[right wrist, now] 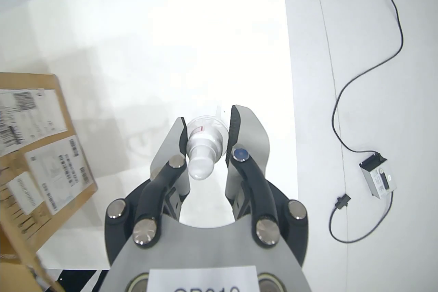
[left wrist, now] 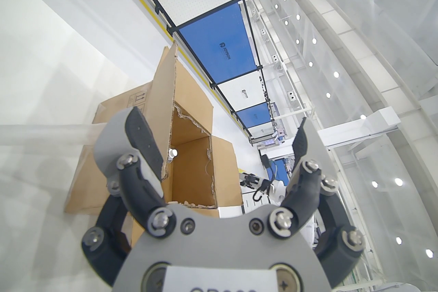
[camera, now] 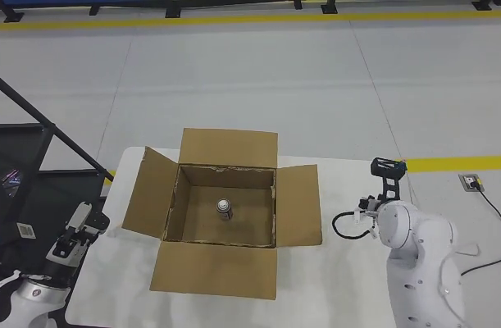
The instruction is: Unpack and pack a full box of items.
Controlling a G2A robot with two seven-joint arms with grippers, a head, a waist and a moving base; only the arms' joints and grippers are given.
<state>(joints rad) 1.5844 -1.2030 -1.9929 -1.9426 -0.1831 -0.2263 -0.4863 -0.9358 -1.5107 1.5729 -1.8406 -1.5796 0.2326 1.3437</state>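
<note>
My right gripper (right wrist: 209, 117) is pinching a small bottle (right wrist: 204, 146) between its two pads. The bottle stands upright in the grip with its cap pointing back toward the wrist. The white table (right wrist: 171, 16) lies straight below it, and the bottle's base hangs clear above the surface. The box (camera: 217, 271) sits off to one side of this gripper, near but apart, and its labelled flap (right wrist: 37, 136) folds down toward me.

My left gripper (left wrist: 219, 118) has its fingers spread wide with nothing between them. It is beyond the opposite side of the box, and the open box is straight ahead of its fingertips. Past the nearest raised flap, deep inside, a second bottle (left wrist: 173, 153) stands upright on the box floor.

By my reading I am partway through: one bottle is outside the box in my grip and one is inside. This moment alone does not show whether I am in the unpacking half or the packing half, as both fit. If I am unpacking, the bottle in the box must come out next. If packing, the held one goes in beside it.
</note>
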